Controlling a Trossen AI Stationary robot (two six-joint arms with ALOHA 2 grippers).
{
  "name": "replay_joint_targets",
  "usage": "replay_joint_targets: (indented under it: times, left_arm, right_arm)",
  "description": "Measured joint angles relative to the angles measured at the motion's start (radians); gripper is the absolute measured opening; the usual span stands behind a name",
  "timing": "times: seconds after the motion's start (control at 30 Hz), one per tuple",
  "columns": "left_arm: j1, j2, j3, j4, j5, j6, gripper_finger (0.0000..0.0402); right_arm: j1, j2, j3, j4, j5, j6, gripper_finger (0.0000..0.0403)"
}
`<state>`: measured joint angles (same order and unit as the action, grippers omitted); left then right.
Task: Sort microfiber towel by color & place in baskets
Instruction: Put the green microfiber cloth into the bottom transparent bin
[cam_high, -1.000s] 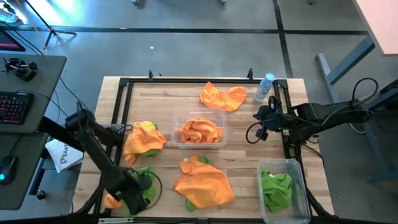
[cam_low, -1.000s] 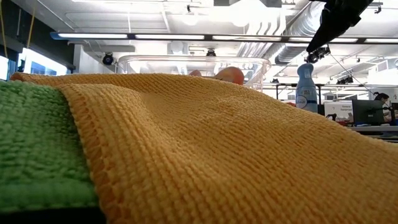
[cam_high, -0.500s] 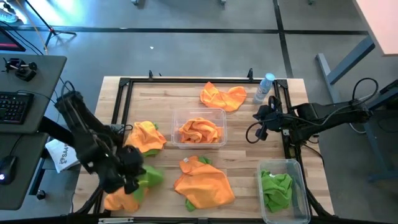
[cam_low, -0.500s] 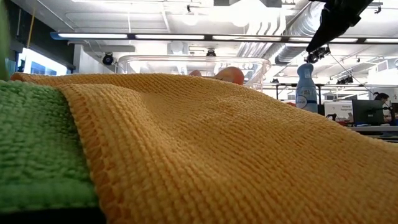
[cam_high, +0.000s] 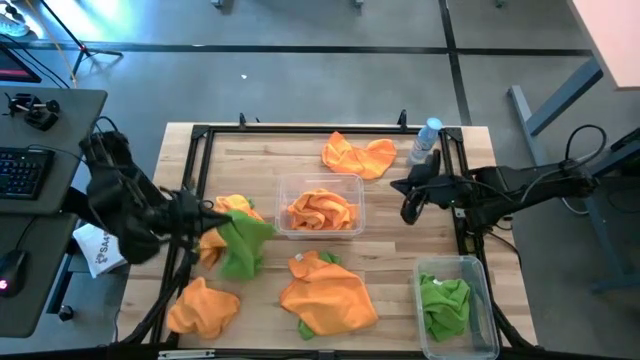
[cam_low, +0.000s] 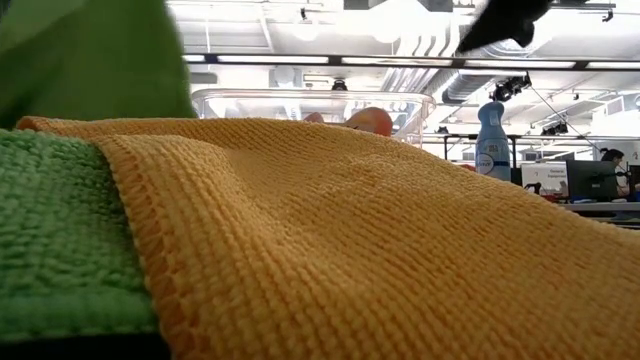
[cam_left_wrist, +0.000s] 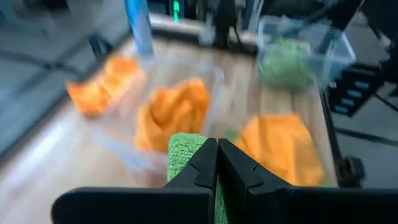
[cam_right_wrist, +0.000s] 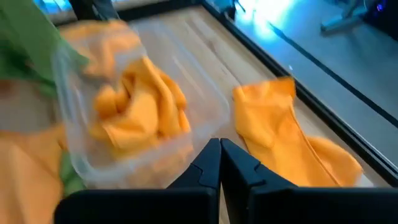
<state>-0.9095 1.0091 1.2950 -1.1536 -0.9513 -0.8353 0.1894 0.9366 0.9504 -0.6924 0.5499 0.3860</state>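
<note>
The left tool (cam_high: 205, 222) pinches a green towel (cam_high: 240, 243) hanging above the tabletop's left side. Its bin (cam_high: 478, 268), holding green cloth, sits well apart at the near right corner, nearer the right tool (cam_high: 408, 205), which is closed and empty.

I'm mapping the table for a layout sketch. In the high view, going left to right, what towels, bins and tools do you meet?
Left tool holding a green towel → centre bin of orange towels → right tool → bottle → right bin holding green towel.
</note>
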Motion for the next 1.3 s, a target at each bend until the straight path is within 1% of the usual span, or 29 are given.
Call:
replay_joint_targets:
  times: [0.1, 0.17, 0.23, 0.3, 0.4, 0.6, 0.7, 0.77, 0.93, 1.03, 1.17, 1.2, 1.23, 1.3]
  left_arm:
    - [0.007, -0.028, 0.057, 0.001, -0.070, 0.147, 0.0000]
    - [0.015, -0.036, 0.106, 0.001, -0.098, 0.249, 0.0000]
    - [0.025, -0.036, 0.157, 0.003, -0.107, 0.345, 0.0000]
    - [0.036, -0.035, 0.204, 0.004, -0.107, 0.426, 0.0000]
    - [0.055, -0.032, 0.250, 0.008, -0.109, 0.519, 0.0000]
    - [0.116, -0.029, 0.258, 0.046, -0.108, 0.637, 0.0000]
    - [0.152, -0.018, 0.257, 0.071, -0.109, 0.680, 0.0000]
    - [0.170, -0.007, 0.257, 0.076, -0.108, 0.694, 0.0000]
    - [0.202, 0.012, 0.257, 0.076, -0.093, 0.716, 0.0000]
    - [0.215, 0.016, 0.257, 0.076, -0.076, 0.716, 0.0000]
    - [0.232, 0.019, 0.257, 0.076, -0.074, 0.717, 0.0000]
    - [0.238, 0.020, 0.257, 0.076, -0.074, 0.717, 0.0000]
    - [0.245, 0.020, 0.257, 0.076, -0.074, 0.719, 0.0000]
    - [0.262, 0.022, 0.257, 0.077, -0.082, 0.740, 0.0000]
  right_arm:
    - [0.000, 0.044, 0.000, 0.151, -0.008, -0.051, 0.0000]
    - [0.000, 0.089, 0.000, 0.285, -0.041, -0.111, 0.0005]
    - [-0.008, 0.144, 0.003, 0.425, -0.083, -0.176, 0.0018]
    - [-0.026, 0.200, 0.033, 0.498, -0.107, -0.216, 0.0038]
    - [-0.076, 0.286, 0.127, 0.510, -0.127, -0.245, 0.0075]
    - [-0.161, 0.518, 0.403, 0.511, -0.349, -0.312, 0.0146]
    - [-0.175, 0.661, 0.567, 0.512, -0.426, -0.347, 0.0174]
    - [-0.176, 0.760, 0.684, 0.510, -0.453, -0.371, 0.0190]
    - [-0.169, 0.994, 0.998, 0.478, -0.467, -0.461, 0.0230]
    - [-0.164, 1.116, 1.183, 0.430, -0.531, -0.471, 0.0249]
    - [-0.163, 1.261, 1.398, 0.376, -0.608, -0.436, 0.0264]
    - [-0.161, 1.281, 1.408, 0.393, -0.624, -0.435, 0.0265]
    - [-0.159, 1.283, 1.375, 0.463, -0.641, -0.429, 0.0266]
    - [-0.155, 1.283, 1.323, 0.542, -0.668, -0.408, 0.0266]
